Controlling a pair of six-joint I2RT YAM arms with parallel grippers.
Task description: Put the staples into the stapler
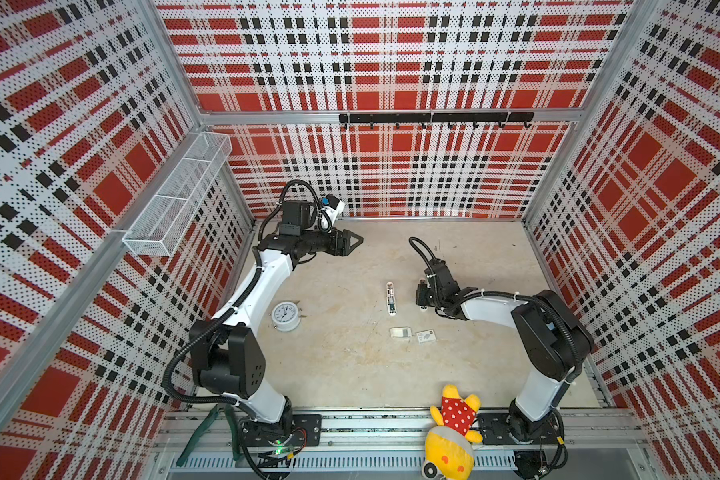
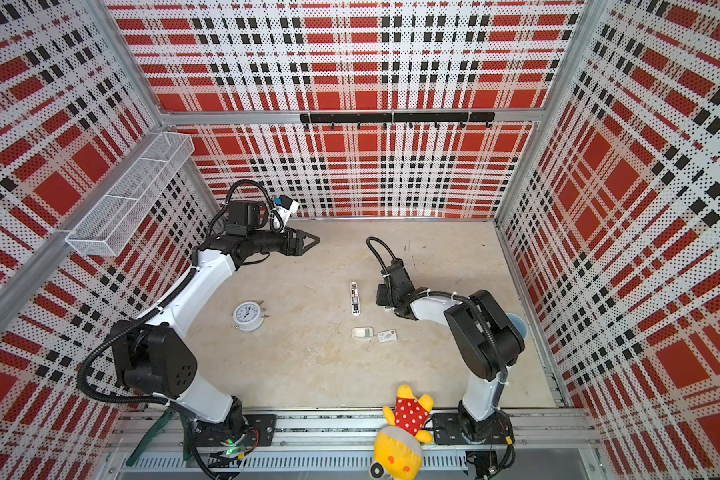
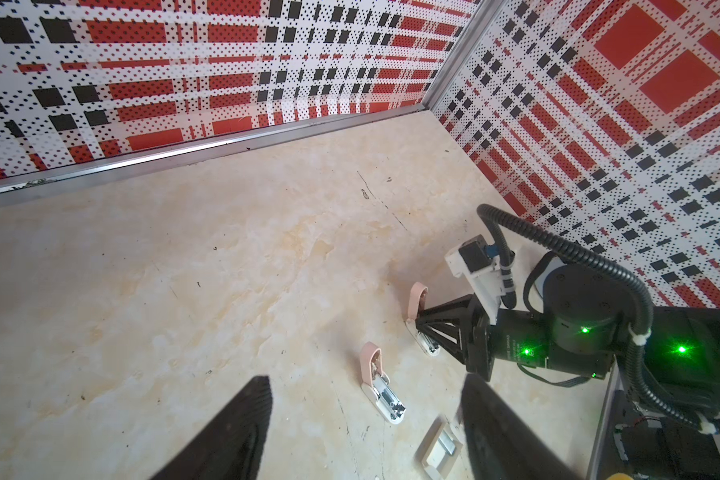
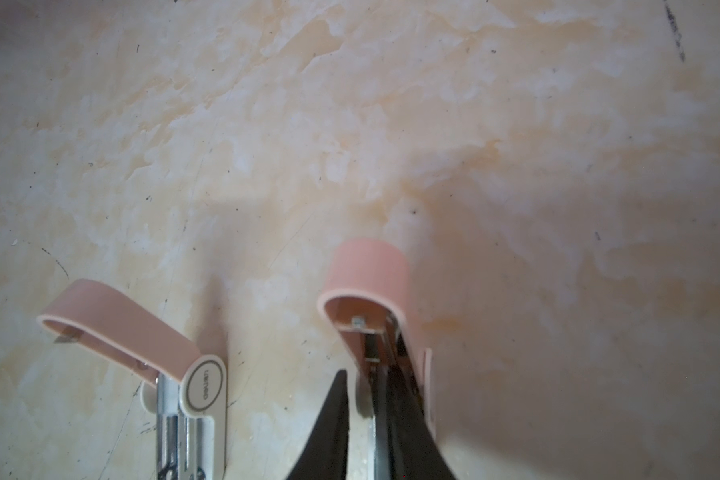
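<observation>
Meanwhile, fingers of the right gripper (image 4: 370, 376) stand nearly together astride the open stapler (image 4: 366, 274) — a pinch cannot be told. The left gripper (image 1: 352, 241) hangs with fingers spread. The staples (image 3: 448, 443) lie in a tray (image 3: 433, 459) on the table (image 1: 341, 365).

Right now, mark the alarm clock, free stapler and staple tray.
Alarm clock (image 1: 285, 314), in a top view, dial.
Free stapler (image 1: 390, 298), in a top view, magazine.
Staple tray (image 1: 394, 332), in a top view, white end.

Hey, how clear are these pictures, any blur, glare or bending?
Right wrist view: soft focus, fingers a dark blur, broad shadow beside the stapler they flank. Left wrist view: sharp, green lights flare on the right arm. Both top views: wall stripes curve.
</observation>
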